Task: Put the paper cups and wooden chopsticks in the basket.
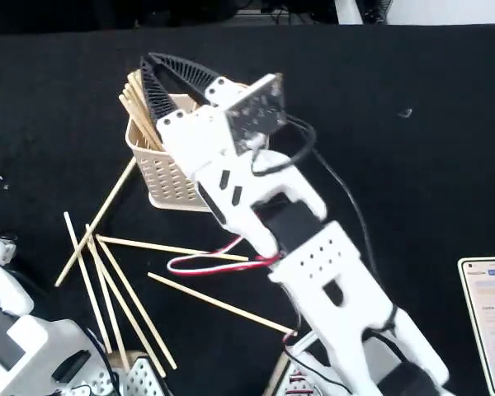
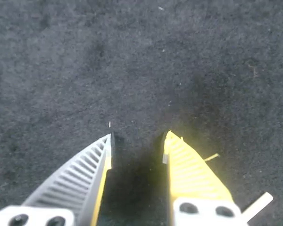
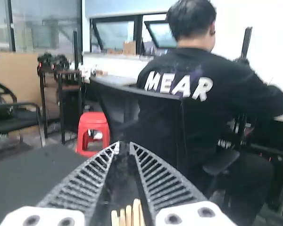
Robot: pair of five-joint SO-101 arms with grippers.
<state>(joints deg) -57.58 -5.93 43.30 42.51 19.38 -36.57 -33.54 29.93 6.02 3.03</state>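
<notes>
A cream slatted basket [image 1: 169, 186] stands left of the table's middle on the black cloth. My right gripper [image 1: 148, 64] hangs over its far left corner, shut beside a bundle of wooden chopsticks [image 1: 136, 103] whose lower ends dip into the basket. In the right wrist view those chopsticks [image 3: 127, 214] show through the gap between the black fingers, whose tips meet at the gripper [image 3: 124, 145]. Several loose chopsticks [image 1: 124, 289] lie crossed on the cloth in front of the basket. My left gripper [image 2: 137, 139] is open over bare cloth, with nothing between its fingers.
A red and white cable [image 1: 206, 260] loops across the cloth beside the right arm. A phone [image 1: 488, 318] lies at the right edge. The left arm's white base [image 1: 16, 346] fills the near left corner. One chopstick end [image 2: 257, 207] lies close to the left gripper.
</notes>
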